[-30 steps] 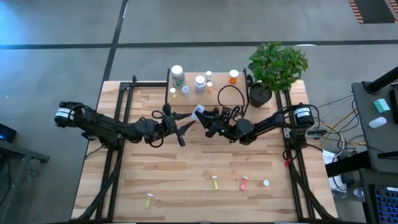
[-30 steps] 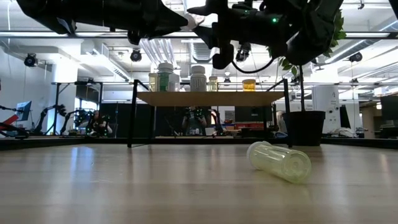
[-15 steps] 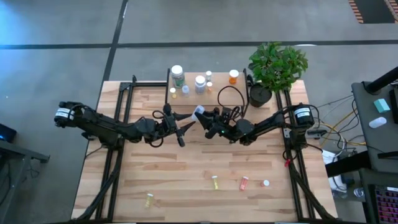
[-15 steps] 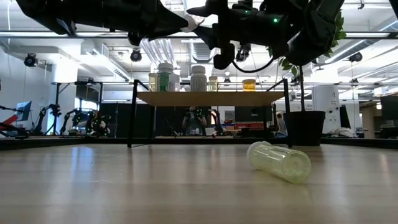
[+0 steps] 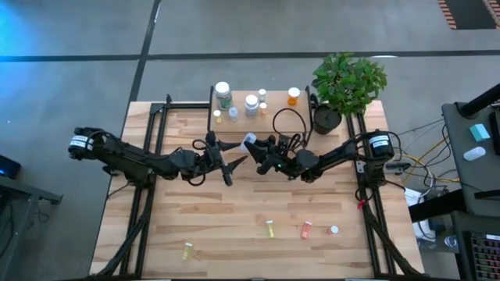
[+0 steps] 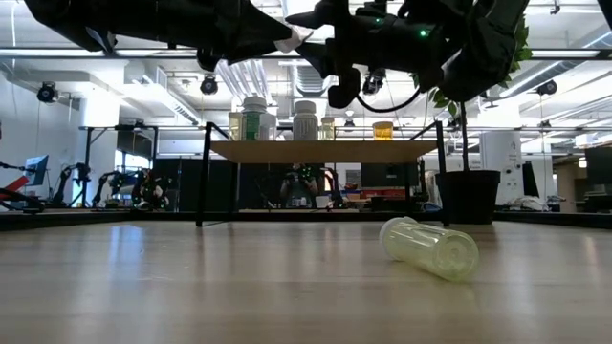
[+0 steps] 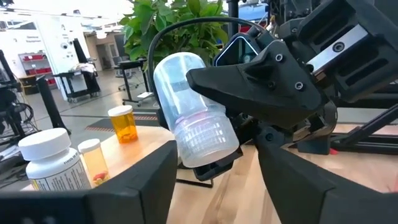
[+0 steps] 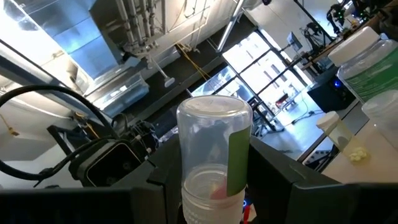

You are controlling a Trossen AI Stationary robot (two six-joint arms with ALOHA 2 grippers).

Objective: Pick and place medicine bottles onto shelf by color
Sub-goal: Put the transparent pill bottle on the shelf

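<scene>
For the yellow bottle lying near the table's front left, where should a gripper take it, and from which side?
Take the yellow bottle across the middle of its barrel, coming straight down from above. It lies on its side with open table around it, so the jaws can straddle the round body; I would set them crosswise to its length, though its cap end is too small to make out.

Both arms meet above mid-counter (image 5: 180, 211), left gripper (image 5: 237, 159) and right gripper (image 5: 251, 145) nearly tip to tip, so the direct lane to the shelf (image 5: 273, 117) from there is crowded. Shelf top carries bottles across most of its width: white-capped ones (image 5: 223, 94) on its left half, an orange one (image 5: 293, 96) towards the right, with a bare stretch between them. Potted plant (image 5: 344, 86) blocks the right end of the shelf. Near edge of the counter is mostly bare apart from four scattered bottles (image 5: 269, 229) lying well apart. Under the shelf board there is open room between its legs.
</scene>
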